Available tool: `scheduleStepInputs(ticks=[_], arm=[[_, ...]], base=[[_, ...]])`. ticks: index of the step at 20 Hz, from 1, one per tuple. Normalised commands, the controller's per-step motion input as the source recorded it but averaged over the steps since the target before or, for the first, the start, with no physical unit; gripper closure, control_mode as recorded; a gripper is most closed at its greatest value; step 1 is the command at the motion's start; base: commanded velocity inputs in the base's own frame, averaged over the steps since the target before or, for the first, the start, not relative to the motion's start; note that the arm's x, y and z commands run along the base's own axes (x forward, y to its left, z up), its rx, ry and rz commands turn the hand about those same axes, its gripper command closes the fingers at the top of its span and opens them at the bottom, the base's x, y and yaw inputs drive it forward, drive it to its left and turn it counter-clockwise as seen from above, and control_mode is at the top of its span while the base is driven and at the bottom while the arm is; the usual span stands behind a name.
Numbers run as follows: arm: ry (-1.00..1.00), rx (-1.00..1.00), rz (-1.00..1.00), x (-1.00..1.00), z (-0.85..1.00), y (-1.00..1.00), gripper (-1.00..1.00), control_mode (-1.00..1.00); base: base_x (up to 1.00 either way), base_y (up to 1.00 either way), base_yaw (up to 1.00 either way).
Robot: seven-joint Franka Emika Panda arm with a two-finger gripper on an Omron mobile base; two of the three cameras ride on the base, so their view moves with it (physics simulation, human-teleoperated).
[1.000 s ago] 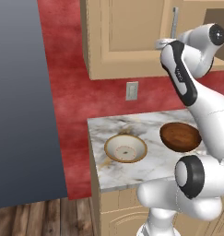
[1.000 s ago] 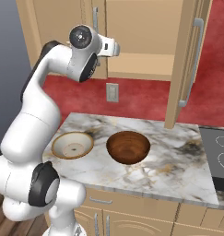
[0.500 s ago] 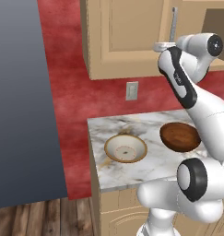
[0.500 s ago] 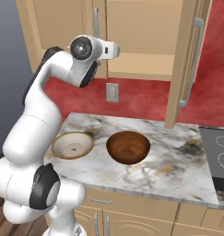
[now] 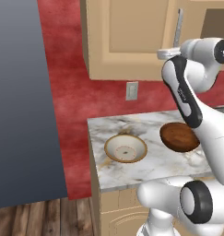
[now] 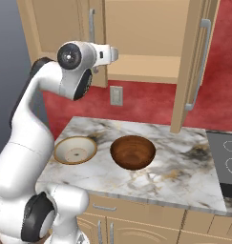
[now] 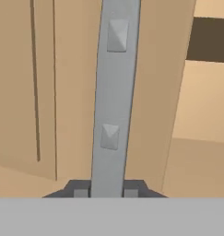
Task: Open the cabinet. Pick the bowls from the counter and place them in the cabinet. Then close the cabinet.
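Note:
The cabinet (image 5: 132,37) (image 6: 146,33) hangs above the counter (image 5: 132,175) (image 6: 184,167). Its right door (image 6: 196,62) stands swung open, showing the inner shelf. My gripper (image 7: 105,190) (image 6: 112,53) (image 5: 165,54) is shut on the lower part of the left door's silver bar handle (image 7: 114,92) (image 6: 92,24) (image 5: 179,27), which runs up between my two dark tips. On the counter sit the cream bowl (image 5: 125,148) (image 6: 75,150) at the left and the dark brown bowl (image 5: 179,137) (image 6: 132,151) to its right, both upright and untouched.
A dark grey tall panel (image 5: 21,101) stands left of the counter. A black stovetop (image 6: 227,167) adjoins the counter's right end. A wall outlet (image 5: 131,91) sits on the red wall under the cabinet. The open right door overhangs the counter's right part.
My hand has drawn back and a little lower while staying on the left door's handle. The bowls have not moved.

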Motion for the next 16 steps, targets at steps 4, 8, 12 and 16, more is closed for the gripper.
scheduleStepInputs(ticks=[4, 8, 12, 16], arm=[[-0.07, -0.11, -0.06, -0.86, 0.06, 0.0, 1.0, -1.0], [-0.04, -0.08, -0.1, -0.88, 0.1, 0.0, 1.0, -1.0], [0.0, -0.07, -0.14, -0.83, 0.17, 0.08, 1.0, -1.0], [0.03, -0.04, -0.16, -0.65, 0.2, 0.1, 1.0, -1.0]], base=[[0.0, 0.0, 0.0], [0.0, 0.0, 0.0], [0.0, 0.0, 0.0], [0.0, 0.0, 0.0]])
